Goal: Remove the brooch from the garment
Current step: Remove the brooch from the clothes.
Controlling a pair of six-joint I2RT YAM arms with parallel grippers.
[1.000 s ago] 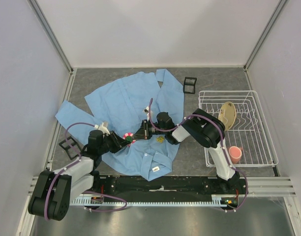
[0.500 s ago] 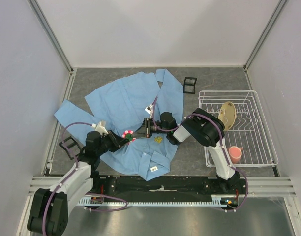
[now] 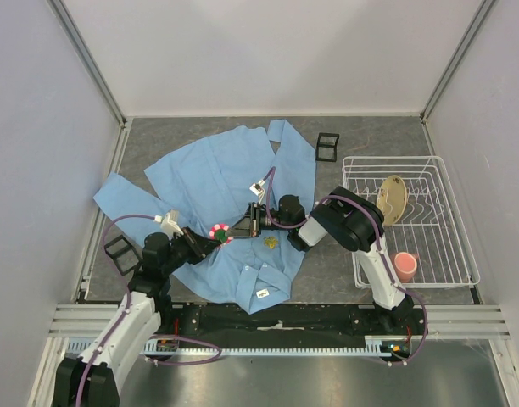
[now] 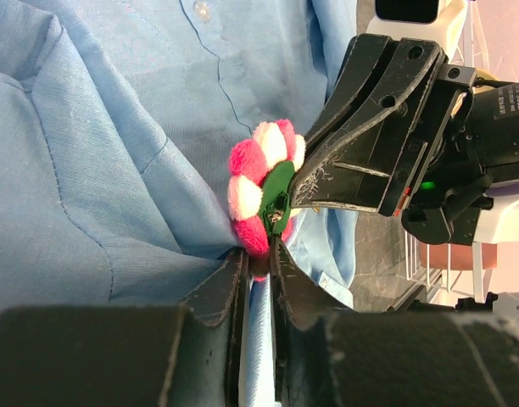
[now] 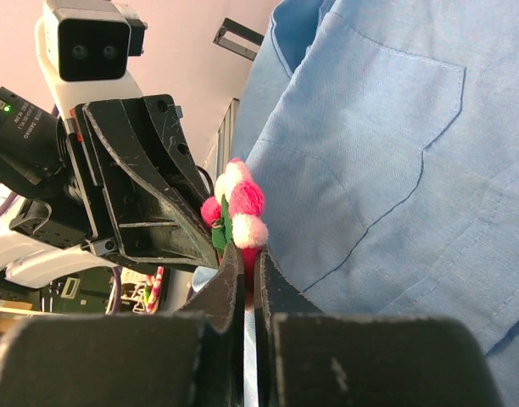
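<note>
Pinching the brooch (image 4: 261, 178) from both sides. Going left to right:

- **Far left:** a small black frame (image 3: 120, 253) lies on the mat beside my left arm.
- **Left gripper (image 4: 258, 257):** it reaches in from the left. Its fingers (image 4: 226, 292) are nearly together and closed on the brooch's lower pink petal. A thin strip of blue cloth shows in the gap behind the tips.
- **Brooch:** it sits between my two grippers, over the near-middle of the garment (image 3: 210, 174). Pink and white petals, with a green piece showing on it. The fabric right beside it stands up in a fold.
- **Right gripper (image 5: 243, 254):** it comes in from the right with its fingers (image 5: 276, 297) shut and the tips clamped on the brooch's edge. Both sets of fingertips are just beside each other, with the brooch between.
- **Garment:** a small gold emblem (image 3: 270, 242) sits on the shirt near the tips, to their near right. The garment is spread on the mat, collar toward the near edge.
- **Far right:** a white wire rack (image 3: 450, 254) holds a pink cup (image 3: 404, 264) and a tan wooden piece (image 3: 393, 197). A second black frame (image 3: 327, 146) lies at the shirt's far right edge.
</note>
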